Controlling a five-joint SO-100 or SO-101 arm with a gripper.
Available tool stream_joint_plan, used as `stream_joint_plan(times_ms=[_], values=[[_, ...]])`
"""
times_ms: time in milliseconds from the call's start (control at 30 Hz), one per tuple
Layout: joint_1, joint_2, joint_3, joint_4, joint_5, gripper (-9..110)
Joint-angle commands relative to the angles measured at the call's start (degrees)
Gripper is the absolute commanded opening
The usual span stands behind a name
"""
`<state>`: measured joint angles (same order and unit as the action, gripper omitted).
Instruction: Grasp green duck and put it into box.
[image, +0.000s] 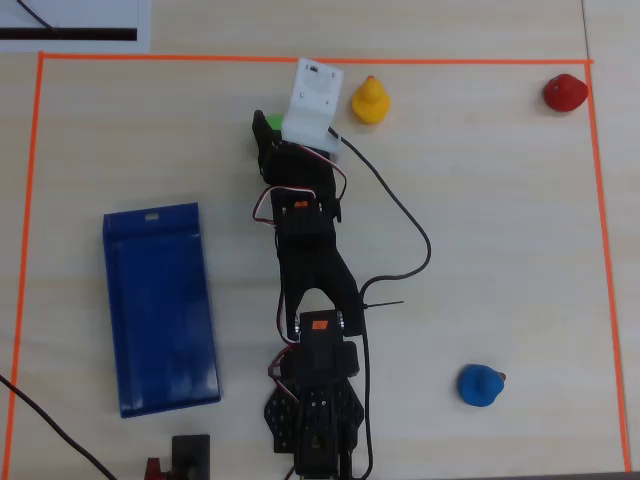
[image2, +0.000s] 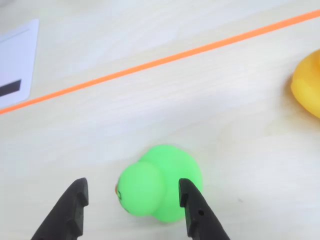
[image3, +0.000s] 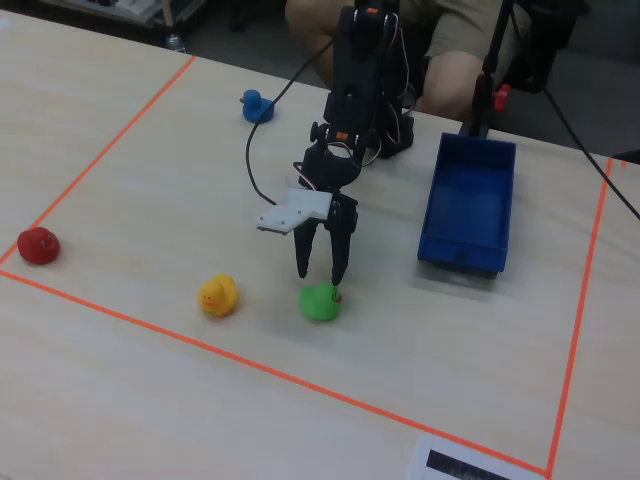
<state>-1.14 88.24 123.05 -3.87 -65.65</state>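
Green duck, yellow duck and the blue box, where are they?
green duck (image2: 159, 189), wrist view, on its body.
yellow duck (image: 370, 101), overhead view, on its back.
blue box (image3: 497, 200), fixed view, on its right wall.

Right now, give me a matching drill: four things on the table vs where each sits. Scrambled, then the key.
Things:
1. green duck
2. yellow duck
3. red duck
4. box

Places:
A. far corner of the taped area, top right in the overhead view
B. left of the arm in the overhead view, nothing in it
C. between the fingers of the open gripper
D. just beside the green duck, not in the gripper

Pairs: 1-C, 2-D, 3-A, 4-B
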Motion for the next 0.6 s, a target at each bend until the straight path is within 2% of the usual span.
stream_joint_plan(times_ms=[0, 233, 567], values=[[-1.32, -0.53, -3.25, -1.49, 1.23, 23], [-4.13, -4.04, -3.43, -1.58, 6.06, 22], [-4.13, -8.88, -6.15, -2.20, 6.68, 21]])
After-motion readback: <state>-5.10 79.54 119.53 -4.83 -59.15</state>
